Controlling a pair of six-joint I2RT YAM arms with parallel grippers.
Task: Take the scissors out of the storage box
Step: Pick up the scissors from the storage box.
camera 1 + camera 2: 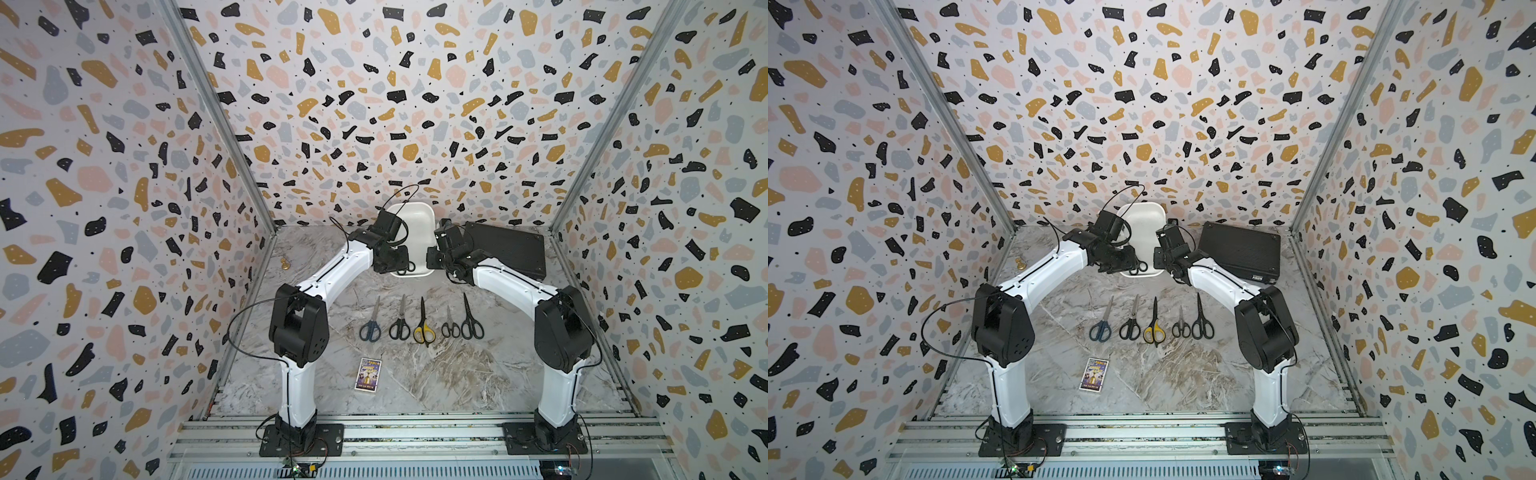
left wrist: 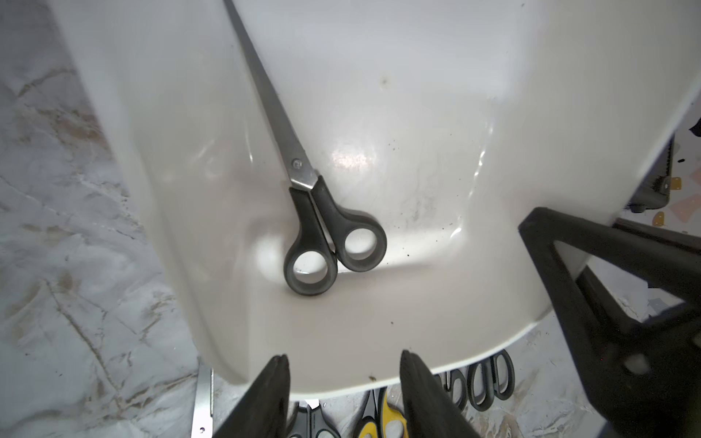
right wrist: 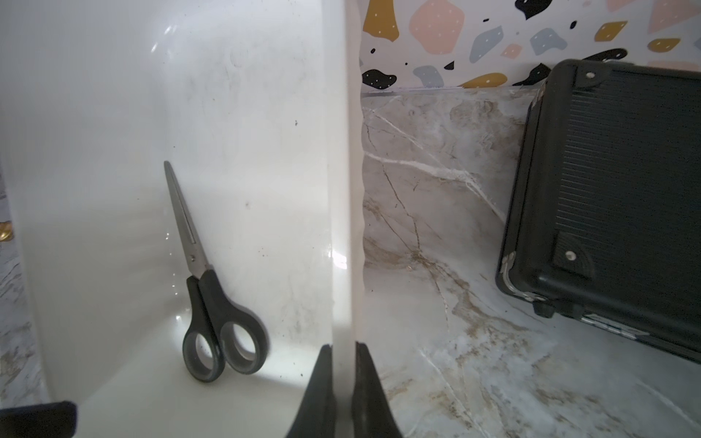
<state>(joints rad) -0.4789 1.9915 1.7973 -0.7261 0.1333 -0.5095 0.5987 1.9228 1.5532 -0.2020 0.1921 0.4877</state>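
The white storage box stands at the back of the table. One pair of black-handled scissors lies inside it, handles toward the near end. My left gripper is half open and closing over the box's near rim, a short way from the handles, with nothing between its fingers. My right gripper is shut on the box's right wall rim. Several more scissors lie in a row on the table in front, among them a dark blue pair and a yellow-and-black pair.
A flat black case lies right of the box, close to my right arm. A small printed card lies near the left arm's base. A small gold piece sits by the left wall.
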